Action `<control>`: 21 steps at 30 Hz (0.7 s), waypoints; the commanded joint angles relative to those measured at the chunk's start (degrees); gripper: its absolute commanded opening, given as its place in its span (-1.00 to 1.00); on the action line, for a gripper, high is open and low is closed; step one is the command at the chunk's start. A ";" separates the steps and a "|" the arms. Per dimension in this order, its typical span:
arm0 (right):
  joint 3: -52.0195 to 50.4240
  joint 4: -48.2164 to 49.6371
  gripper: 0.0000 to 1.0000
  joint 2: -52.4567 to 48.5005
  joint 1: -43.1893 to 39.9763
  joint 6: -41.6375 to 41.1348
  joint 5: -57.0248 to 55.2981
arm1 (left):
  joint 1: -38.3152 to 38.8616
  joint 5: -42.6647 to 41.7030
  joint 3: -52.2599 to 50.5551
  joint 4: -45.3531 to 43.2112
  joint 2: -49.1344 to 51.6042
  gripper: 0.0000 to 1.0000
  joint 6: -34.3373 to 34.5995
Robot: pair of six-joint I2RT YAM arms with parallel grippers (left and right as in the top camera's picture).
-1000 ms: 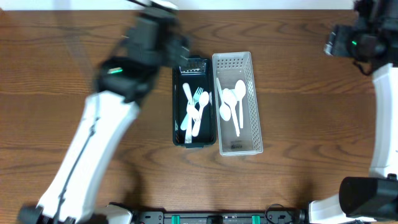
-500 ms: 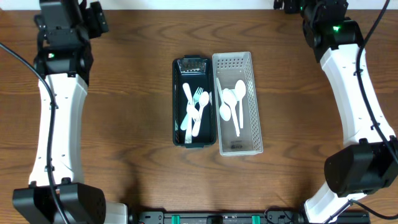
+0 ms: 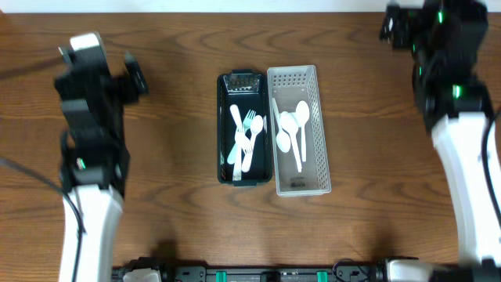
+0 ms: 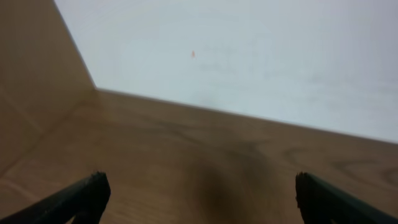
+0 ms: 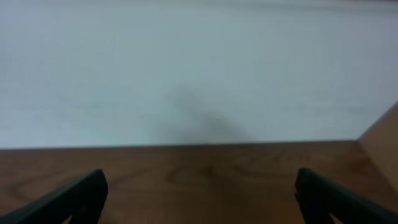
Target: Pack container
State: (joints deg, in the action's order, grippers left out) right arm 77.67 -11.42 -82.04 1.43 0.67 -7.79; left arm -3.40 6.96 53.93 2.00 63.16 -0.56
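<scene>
A black container point(image 3: 222, 149) stands at the table's middle and holds several pieces of white cutlery point(image 3: 247, 133). A white perforated container point(image 3: 322, 153) stands against its right side and holds several white spoons point(image 3: 291, 129). My left gripper point(image 3: 135, 78) is far left of the containers. In the left wrist view point(image 4: 199, 193) it is open and empty, over bare wood. My right gripper point(image 3: 395, 23) is at the back right edge. In the right wrist view point(image 5: 199, 190) it is open and empty, facing the wall. Neither wrist view shows the containers.
The brown wooden table point(image 3: 172, 219) surrounds the containers. A pale wall point(image 5: 199, 68) rises behind the table's back edge. A black rail point(image 3: 274, 274) runs along the front edge.
The left arm has swung left. The right arm has shifted toward the back edge. The containers and cutlery have not moved.
</scene>
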 commanded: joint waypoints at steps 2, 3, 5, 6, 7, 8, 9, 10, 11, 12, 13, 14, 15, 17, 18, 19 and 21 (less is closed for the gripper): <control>-16.52 6.23 0.99 10.19 0.02 0.04 -2.93 | 2.95 -0.59 -13.86 -5.20 -9.44 0.96 -0.96; -20.26 8.41 0.98 12.63 0.02 0.04 -2.97 | 3.56 -0.59 -16.59 -6.05 -11.52 0.96 -0.98; -28.28 11.39 0.98 18.23 0.07 0.04 -2.99 | 5.03 -0.57 -22.51 -6.36 -16.72 0.96 -1.31; -31.95 12.22 0.99 20.70 0.09 0.02 -3.23 | 5.60 -0.57 -24.87 -6.10 -18.97 0.96 -1.44; -35.43 12.66 0.99 22.99 0.09 0.02 -3.76 | 6.21 -0.57 -27.47 -5.29 -21.70 0.96 -1.44; -38.77 12.74 0.99 25.11 0.09 0.02 -4.63 | 6.78 -0.57 -30.01 -4.37 -24.48 0.96 -1.44; -41.57 12.70 0.98 26.75 0.09 -0.02 -5.46 | 7.13 -0.57 -31.74 -3.67 -26.43 0.96 -1.44; -44.33 12.87 0.98 28.37 0.11 -0.07 -6.08 | 7.54 -0.55 -34.03 -2.75 -29.33 0.96 -1.42; -47.32 14.01 0.98 30.10 0.13 -0.96 -6.19 | 7.76 -0.55 -35.56 -2.01 -31.47 0.96 -1.42; -49.77 15.76 0.98 31.41 0.13 -1.60 -6.16 | 7.82 -0.55 -36.61 -0.92 -33.46 0.96 -1.42; -52.41 18.08 0.99 32.76 0.13 -1.70 -6.19 | 7.82 -0.52 -36.92 0.81 -35.28 0.96 -1.42; -54.86 19.52 0.99 34.14 0.13 -1.66 -6.51 | 7.82 -0.52 -36.89 1.90 -36.68 0.96 -1.42; -56.11 19.71 0.98 34.95 0.13 -1.68 -7.08 | 7.82 -0.50 -36.89 2.16 -37.42 0.96 -1.42; -58.47 19.78 0.99 36.74 0.13 -1.68 -7.21 | 7.82 -0.24 -36.89 2.25 -38.99 0.96 -1.42; -59.08 19.78 0.98 37.24 0.13 -1.68 -7.21 | 7.82 -0.26 -36.89 2.25 -39.36 0.96 -1.38; -59.47 19.71 0.99 37.59 0.13 -1.70 -7.17 | 7.82 -0.28 -36.89 2.25 -39.80 0.96 -1.38; -59.84 18.91 0.98 37.53 0.13 -1.70 -6.82 | 7.82 -0.28 -36.87 2.27 -40.50 0.96 -1.36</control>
State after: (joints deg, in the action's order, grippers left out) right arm 18.26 7.55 -45.21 1.45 0.23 -13.78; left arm 4.23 6.39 16.43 4.43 23.68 -1.54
